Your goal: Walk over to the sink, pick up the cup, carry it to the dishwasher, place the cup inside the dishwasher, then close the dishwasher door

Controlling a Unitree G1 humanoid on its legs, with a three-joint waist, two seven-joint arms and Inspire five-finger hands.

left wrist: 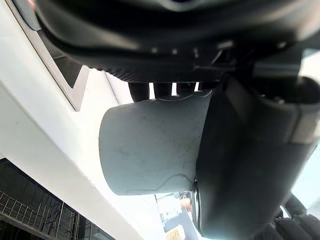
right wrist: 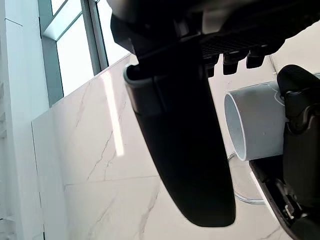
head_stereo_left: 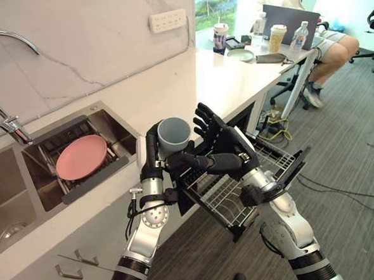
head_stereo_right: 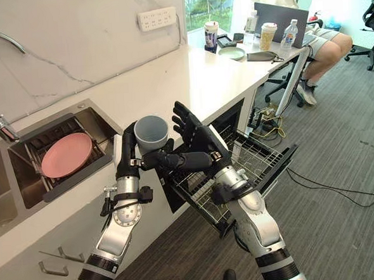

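Note:
A grey cup is held upright in the air over the counter's front edge, my left hand shut on its side. My left wrist view has the cup up close, with the thumb pressed against it. Just right of the cup my right hand is open, its fingers straight and pointing up and its thumb reaching toward the cup's base. The cup lies just past that thumb in my right wrist view. Below both hands, the dishwasher's wire rack is pulled out over the lowered door.
A pink plate lies in a tray in the sink at the left, under a tap. The white counter runs back to a desk with drinks and a laptop, where a person sits. Carpet lies at the right.

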